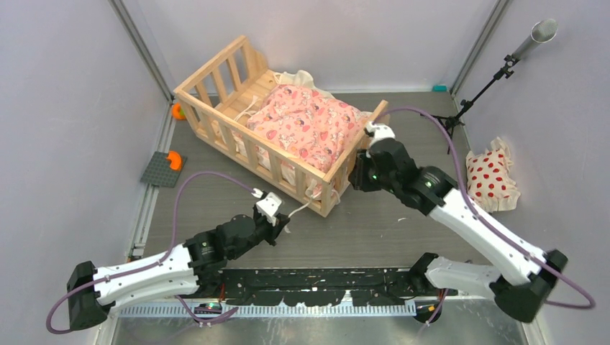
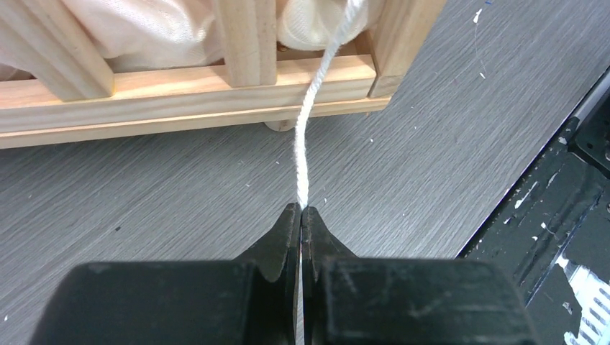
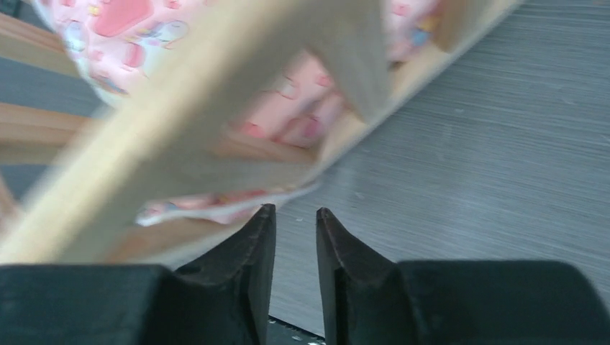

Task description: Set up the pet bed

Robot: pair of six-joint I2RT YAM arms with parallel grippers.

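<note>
The pet bed (image 1: 327,188), a light wood slatted frame, stands slantwise on the grey table with the pink cartoon-print cushion (image 1: 309,126) inside it. My left gripper (image 1: 284,218) is in front of the bed's near corner. It is shut (image 2: 301,208) on a cream tie cord (image 2: 309,122) that runs taut through the slats of the bed's rail (image 2: 180,90). My right gripper (image 1: 354,180) is at the bed's right end, high beside the rail. In the right wrist view it (image 3: 295,212) is open by a small gap and empty, with the blurred frame (image 3: 180,136) and cushion (image 3: 122,21) just ahead.
The white pillow with red dots (image 1: 491,178) lies at the right wall. A grey plate (image 1: 162,170) with an orange piece lies left of the bed. Another orange object (image 1: 177,111) sits behind the bed's left corner. A tripod stand (image 1: 496,72) is at the back right.
</note>
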